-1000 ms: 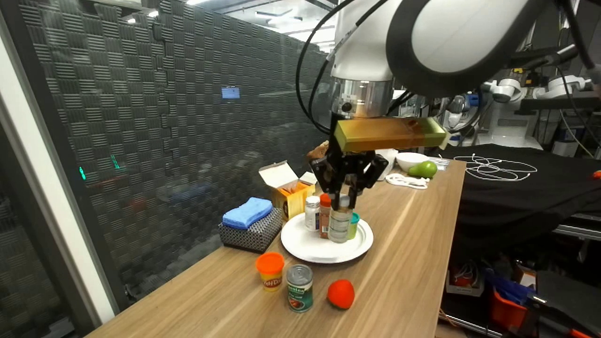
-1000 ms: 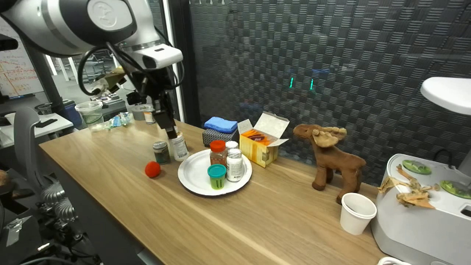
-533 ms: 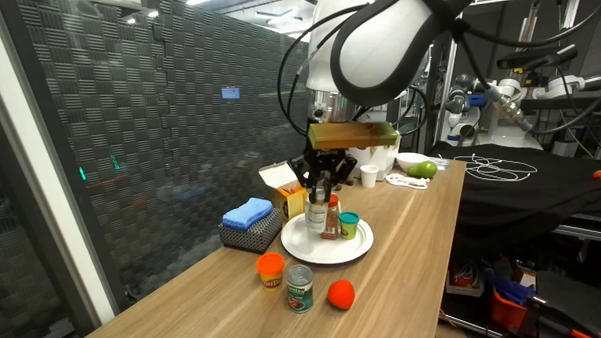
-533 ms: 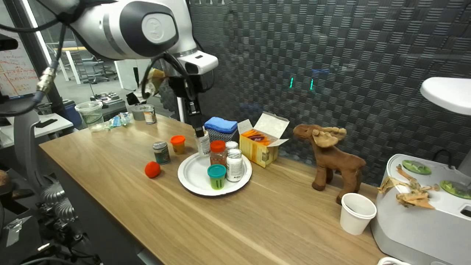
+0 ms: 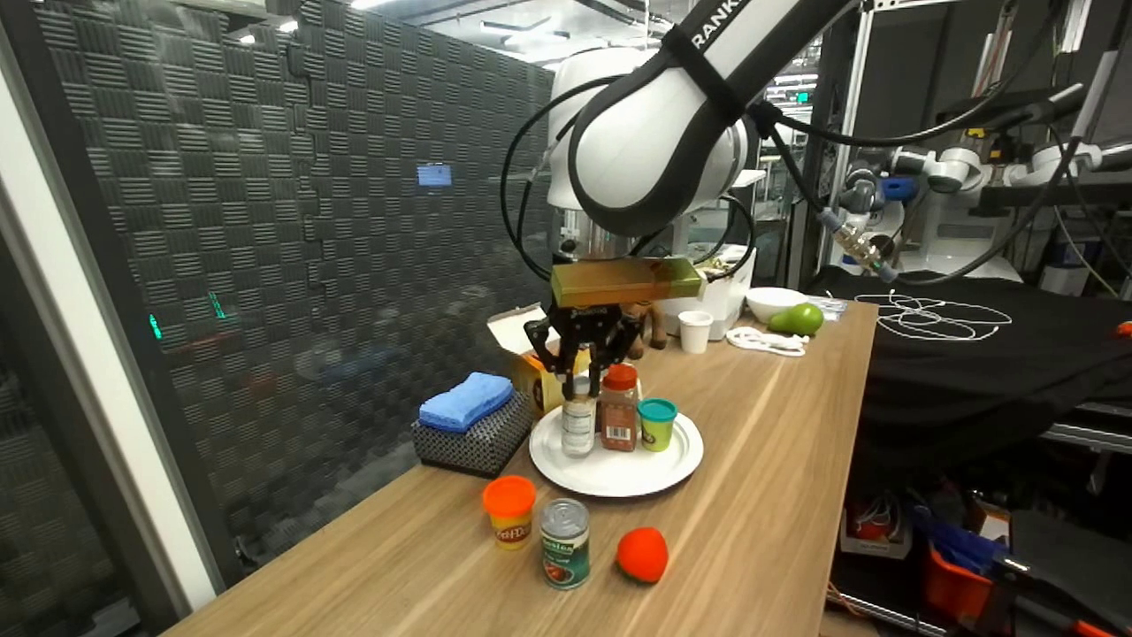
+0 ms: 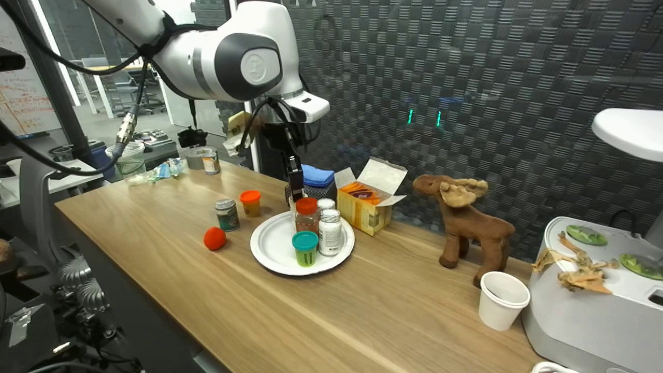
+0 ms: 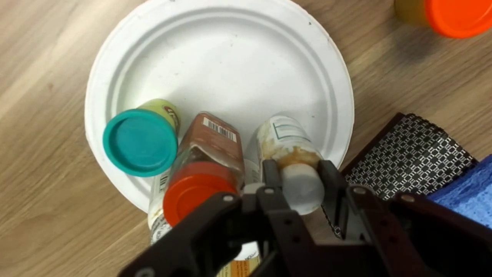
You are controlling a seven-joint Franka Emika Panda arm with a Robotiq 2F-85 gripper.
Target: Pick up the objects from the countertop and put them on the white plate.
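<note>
My gripper (image 7: 295, 169) is shut on the neck of a white bottle with a pale cap (image 7: 286, 134). The bottle stands upright at the plate's edge beside the patterned box; whether its base rests on the plate I cannot tell. On the white plate (image 6: 269, 254) are a red-lidded spice jar (image 5: 619, 420), a teal-lidded tub (image 5: 657, 426) and white bottles (image 6: 330, 235) partly behind the jar. An orange-lidded tub (image 5: 510, 513), a green-labelled can (image 5: 564, 548) and an orange-red ball (image 5: 643, 555) sit on the countertop (image 5: 761, 495) before the plate.
Close to the plate stand a patterned black box (image 5: 473, 442) with a blue block (image 5: 467, 401) on top and an open yellow carton (image 6: 365, 207). A toy moose (image 6: 469, 223), paper cups (image 6: 502, 300) and a grey-white appliance (image 6: 595, 305) stand further along.
Held by the gripper, the bottle has travelled across to the plate's box side and come down lower. The orange-lidded tub, hidden before in an exterior view, shows again.
</note>
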